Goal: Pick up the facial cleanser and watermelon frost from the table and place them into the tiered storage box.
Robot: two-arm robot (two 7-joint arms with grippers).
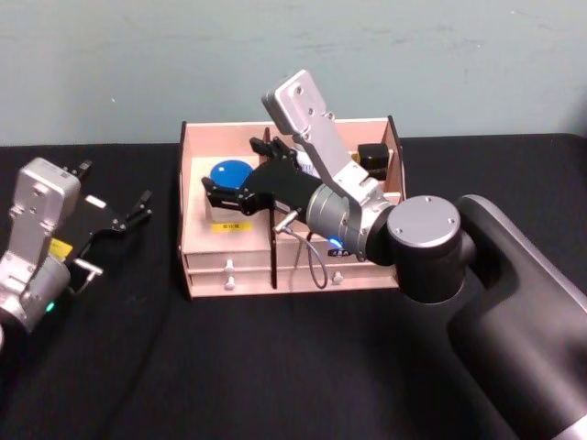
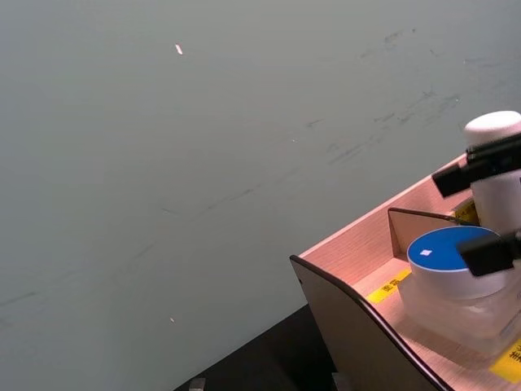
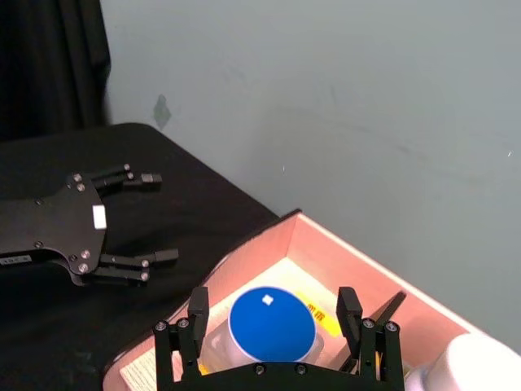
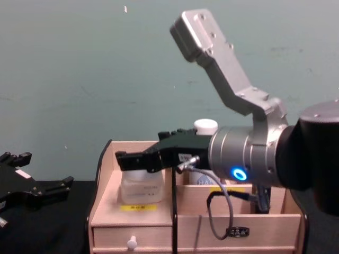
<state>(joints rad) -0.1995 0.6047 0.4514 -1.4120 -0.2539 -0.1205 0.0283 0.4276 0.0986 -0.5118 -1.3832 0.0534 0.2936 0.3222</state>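
Note:
The tiered storage box (image 1: 229, 131) stands at the table's middle back. In its left compartment sits a clear jar with a blue lid (image 1: 230, 172) (image 3: 271, 323) (image 2: 446, 248). Behind the divider stands a white bottle with a white cap (image 2: 496, 175) (image 4: 205, 126). I cannot tell which of them is the facial cleanser and which the watermelon frost. My right gripper (image 1: 230, 166) (image 3: 273, 319) is open over the jar, one finger on each side of the lid with gaps. My left gripper (image 1: 117, 188) (image 3: 159, 217) hangs open and empty over the table left of the box.
A black cloth covers the table (image 1: 183, 367). A dark item (image 1: 371, 156) sits in the box's back right compartment. A grey cable loop (image 1: 316, 261) hangs from my right wrist in front of the drawers. A pale wall stands close behind the box.

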